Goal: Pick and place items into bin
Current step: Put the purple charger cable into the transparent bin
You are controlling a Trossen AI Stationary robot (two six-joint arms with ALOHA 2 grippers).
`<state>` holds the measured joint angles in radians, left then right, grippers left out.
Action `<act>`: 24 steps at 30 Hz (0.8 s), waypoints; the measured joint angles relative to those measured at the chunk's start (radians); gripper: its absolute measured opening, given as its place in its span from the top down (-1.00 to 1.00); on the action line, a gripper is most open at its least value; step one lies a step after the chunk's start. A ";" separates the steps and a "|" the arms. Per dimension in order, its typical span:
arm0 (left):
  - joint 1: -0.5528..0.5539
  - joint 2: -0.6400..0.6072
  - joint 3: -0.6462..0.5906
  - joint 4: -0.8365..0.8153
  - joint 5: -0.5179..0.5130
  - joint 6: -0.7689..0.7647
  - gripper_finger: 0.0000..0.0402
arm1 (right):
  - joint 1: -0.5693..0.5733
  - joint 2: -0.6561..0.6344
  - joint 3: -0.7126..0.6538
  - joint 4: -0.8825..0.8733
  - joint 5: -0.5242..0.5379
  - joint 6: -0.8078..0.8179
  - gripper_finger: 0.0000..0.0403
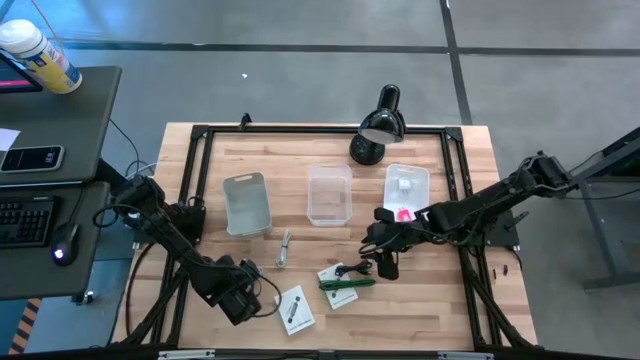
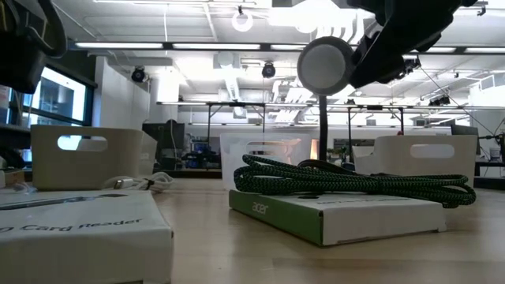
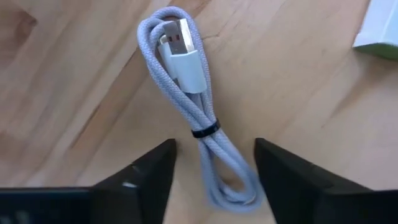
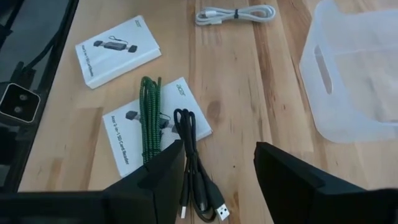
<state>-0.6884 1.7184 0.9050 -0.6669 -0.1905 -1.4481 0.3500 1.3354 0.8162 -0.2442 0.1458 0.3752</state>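
My two arms are matte black, jointed and boxy, with dark cables looped along the left arm, and each pincer ends in two flat, wedge-shaped black fingers.

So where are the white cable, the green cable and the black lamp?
white cable (image 3: 186,68): left wrist view, on its plug end.
green cable (image 4: 149,118): right wrist view, mid-length of the bundle.
black lamp (image 1: 383,118): high view, on its shade.

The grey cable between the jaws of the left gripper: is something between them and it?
Nothing visible. In the left wrist view the left gripper has its jaws open on either side of the grey cable, which lies alone on bare wood.
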 joint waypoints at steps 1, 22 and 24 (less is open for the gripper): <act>0.000 0.000 0.000 -0.004 0.000 0.006 0.14 | 0.000 0.000 0.000 -0.001 0.001 0.007 0.10; 0.003 -0.011 -0.003 -0.002 -0.057 0.094 0.80 | -0.003 0.000 0.000 -0.002 0.069 0.010 0.12; 0.003 -0.011 -0.003 -0.001 -0.057 0.094 0.78 | -0.003 0.000 0.000 -0.002 0.081 0.010 0.13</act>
<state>-0.6857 1.7070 0.9024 -0.6675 -0.2478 -1.3537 0.3470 1.3354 0.8162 -0.2459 0.2272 0.3855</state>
